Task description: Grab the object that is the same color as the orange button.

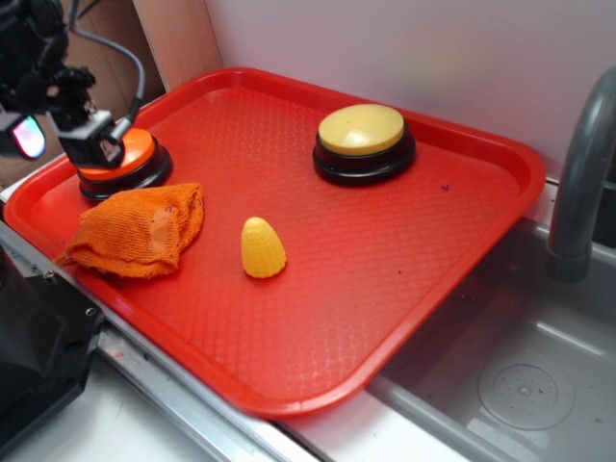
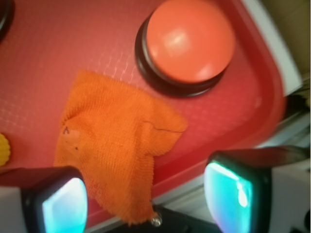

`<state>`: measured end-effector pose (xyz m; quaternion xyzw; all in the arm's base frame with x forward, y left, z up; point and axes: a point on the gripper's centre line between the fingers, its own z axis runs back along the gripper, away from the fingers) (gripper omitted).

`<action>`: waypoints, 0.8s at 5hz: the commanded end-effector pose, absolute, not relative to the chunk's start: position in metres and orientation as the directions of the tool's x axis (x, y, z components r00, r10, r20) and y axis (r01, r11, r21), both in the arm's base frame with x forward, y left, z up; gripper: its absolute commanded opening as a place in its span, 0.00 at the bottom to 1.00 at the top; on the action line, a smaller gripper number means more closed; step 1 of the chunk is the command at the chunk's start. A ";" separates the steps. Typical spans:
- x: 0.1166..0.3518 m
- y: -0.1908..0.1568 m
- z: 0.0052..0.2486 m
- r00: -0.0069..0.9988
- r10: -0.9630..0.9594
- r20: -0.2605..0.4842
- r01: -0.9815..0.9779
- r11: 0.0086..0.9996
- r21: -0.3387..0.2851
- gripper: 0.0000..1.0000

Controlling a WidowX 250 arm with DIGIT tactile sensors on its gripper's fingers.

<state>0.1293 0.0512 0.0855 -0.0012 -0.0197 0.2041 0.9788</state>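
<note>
The orange knitted cloth [image 1: 140, 231] lies crumpled on the red tray [image 1: 433, 241] near its left front edge, one corner hanging over the rim. In the wrist view the cloth [image 2: 112, 141] spreads below and between my fingers. The orange button [image 1: 144, 149], a dome on a black base, sits just behind the cloth and appears large in the wrist view [image 2: 190, 39]. My gripper [image 1: 63, 140] hovers above the tray's left corner, partly in front of the orange button. The gripper [image 2: 150, 204] is open, its cyan pads [image 2: 63, 208] wide apart with nothing held.
A yellow-topped button [image 1: 362, 130] stands at the tray's back. A small yellow corn toy [image 1: 262, 247] sits right of the cloth. A grey sink [image 1: 520, 385] and faucet [image 1: 582, 173] lie to the right. A black block [image 1: 38, 356] borders the tray's front left.
</note>
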 end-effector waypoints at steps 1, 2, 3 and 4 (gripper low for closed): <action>0.142 0.048 0.046 0.948 0.318 0.034 -0.317 0.948 -0.013 1.00; 0.152 0.038 0.031 0.957 0.289 0.011 -0.288 0.957 -0.025 1.00; 0.157 0.031 0.013 0.958 0.287 -0.023 -0.288 0.957 -0.024 0.00; 0.158 0.029 0.006 0.954 0.297 -0.042 -0.298 0.954 -0.022 0.00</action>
